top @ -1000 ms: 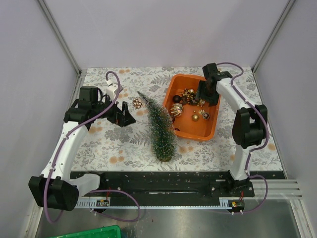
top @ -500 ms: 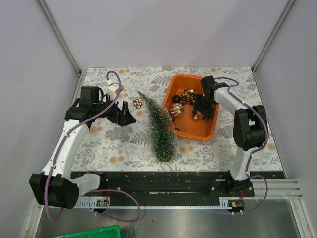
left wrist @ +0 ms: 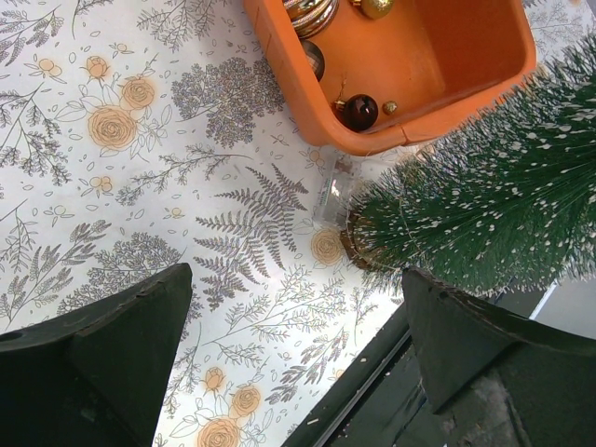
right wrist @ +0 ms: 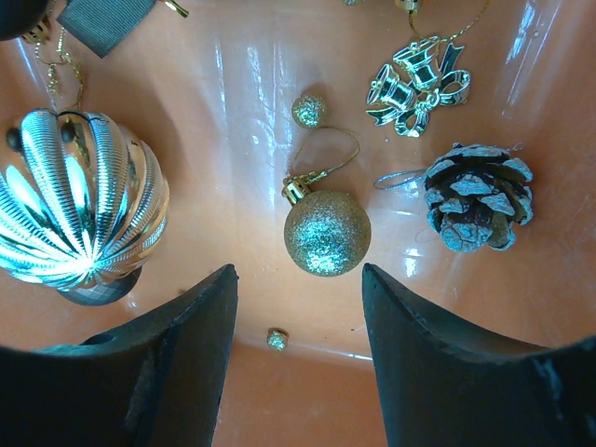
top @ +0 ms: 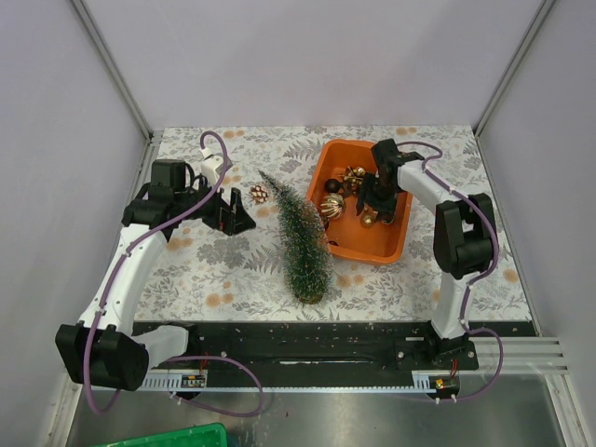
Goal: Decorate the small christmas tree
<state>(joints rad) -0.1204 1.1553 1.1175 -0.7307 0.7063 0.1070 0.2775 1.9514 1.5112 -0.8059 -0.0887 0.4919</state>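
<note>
The small christmas tree [top: 303, 237] stands upright mid-table on its brown base, tip up; the left wrist view shows its base end [left wrist: 494, 214]. Right of it, the orange tray [top: 386, 240] holds ornaments. My right gripper [top: 375, 207] hangs open inside the tray. A gold glitter ball [right wrist: 327, 233] lies just beyond its fingertips [right wrist: 214, 289], not between them. My left gripper [top: 235, 222] stands open and empty over the table left of the tree, jaws wide apart.
The tray also holds a large ribbed gold ball [right wrist: 79, 209], a frosted pinecone [right wrist: 477, 196], a gold bow charm [right wrist: 416, 84] and a dark ball [left wrist: 358, 112]. Another pinecone [top: 258, 194] lies on the table behind and left of the tree. A clear plastic piece [left wrist: 333, 186] lies near the tree's base.
My right gripper has come from the tray's far edge down into the tray, toward the gold ornaments. The left arm and the tree have stayed put.
</note>
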